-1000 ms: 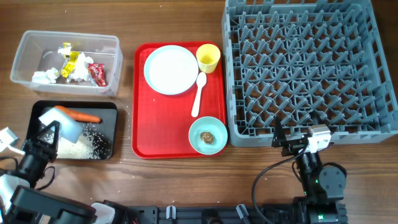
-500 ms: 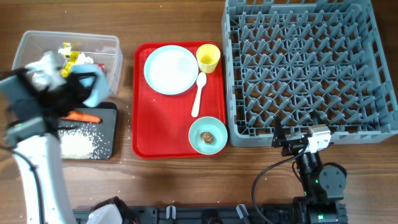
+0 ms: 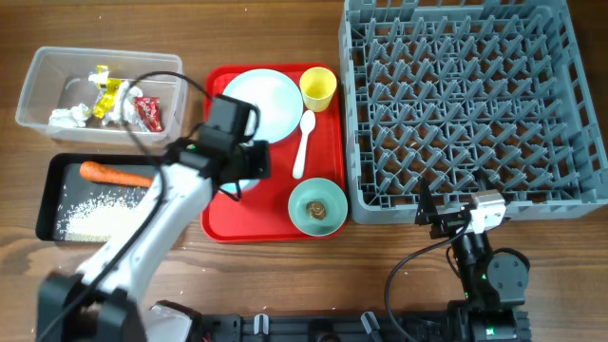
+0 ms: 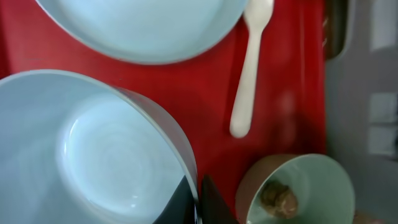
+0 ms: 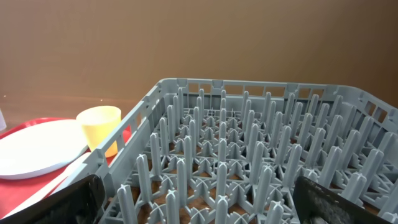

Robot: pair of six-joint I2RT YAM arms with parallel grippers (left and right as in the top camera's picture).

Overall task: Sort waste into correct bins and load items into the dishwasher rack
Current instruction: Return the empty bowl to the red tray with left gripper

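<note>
At the far left of the tabletop (image 3: pixel 285 275) stands the clear tub (image 3: pixel 38 66), and inside it lie a yellow wrapper (image 3: pixel 106 85), a red wrapper (image 3: pixel 147 112) and crumpled white tissue (image 3: pixel 68 117). Just in front of it is the black tray (image 3: pixel 47 190), which holds the orange carrot (image 3: pixel 114 173) and a heap of white rice (image 3: pixel 90 217). The left arm reaches across this tray to the red serving tray (image 3: pixel 223 226). The left claw (image 4: pixel 198 198) is clamped together on the rim of the pale-blue bowl (image 4: pixel 93 155), with one finger inside the rim and one outside. The bowl is over the left middle part of the red tray, just beside the plate, and it cannot be told if it touches the tray. On the red tray lie also the large pale-blue plate (image 3: pixel 266 100) at the back, the white spoon (image 3: pixel 304 142) to its right, the yellow cup (image 3: pixel 318 88) in the back right corner, and the mint-green bowl (image 3: pixel 302 199) in the front right corner with a brown food lump (image 3: pixel 319 210) in it. To the right stands the grey dishwasher rack (image 3: pixel 465 95), with no dish among its pegs. The right claw (image 5: pixel 196 183) waits at the front edge of the rack, its fingers wide apart and holding nothing.
</note>
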